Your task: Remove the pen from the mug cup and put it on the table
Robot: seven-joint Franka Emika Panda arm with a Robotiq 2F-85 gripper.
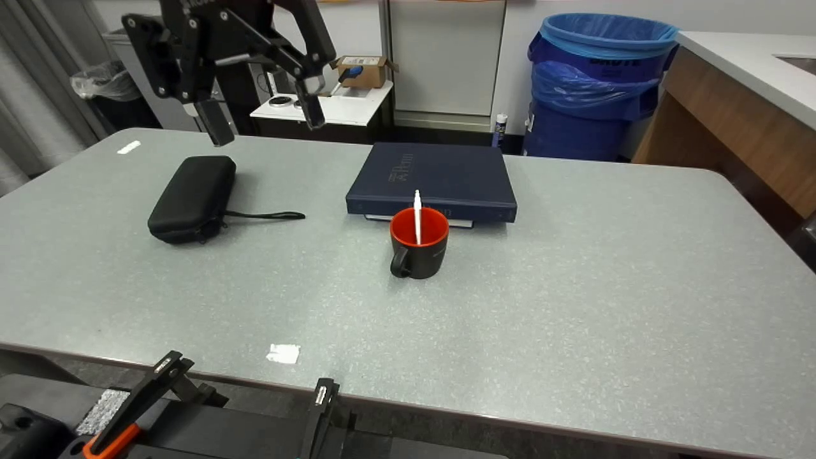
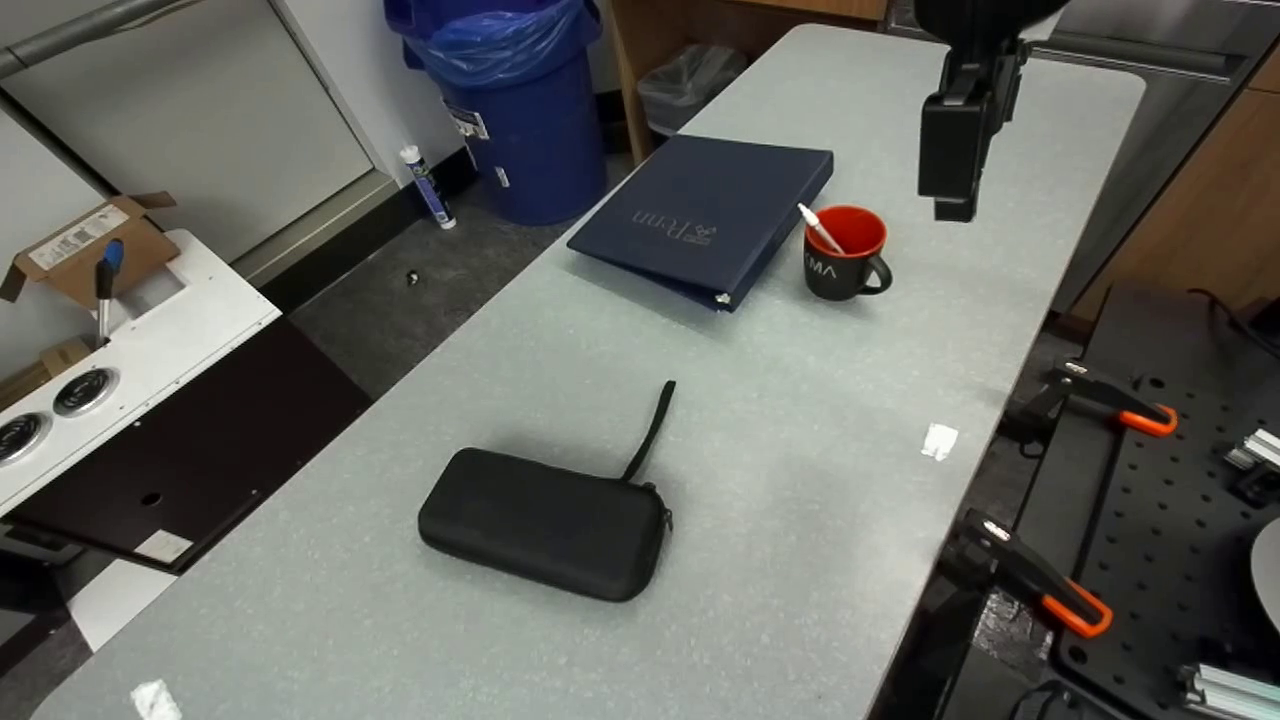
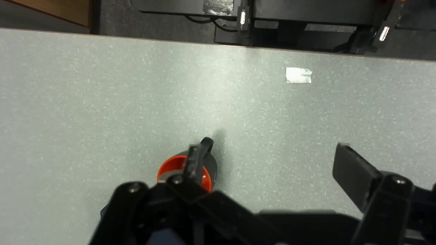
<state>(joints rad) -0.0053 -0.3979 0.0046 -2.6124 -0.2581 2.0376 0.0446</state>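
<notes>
The mug cup (image 1: 428, 260) stands upright on the grey speckled table (image 1: 574, 306), dark outside and red inside. It also shows in an exterior view (image 2: 836, 276). The white pen (image 1: 417, 218) leans in the mug, its upper end above the rim; it also shows in an exterior view (image 2: 820, 228). My gripper (image 1: 266, 125) is open and empty, well above the table and apart from mug and pen. In the wrist view, one finger of the gripper (image 3: 269, 153) covers part of the mug (image 3: 172, 164); the pen is hidden there.
A dark blue book-like case (image 1: 440, 175) lies right behind the mug, also in an exterior view (image 2: 700, 210). A black pouch (image 1: 194, 199) with a strap lies on the table, also in an exterior view (image 2: 545, 525). Clamps (image 1: 319, 414) stand by the near edge.
</notes>
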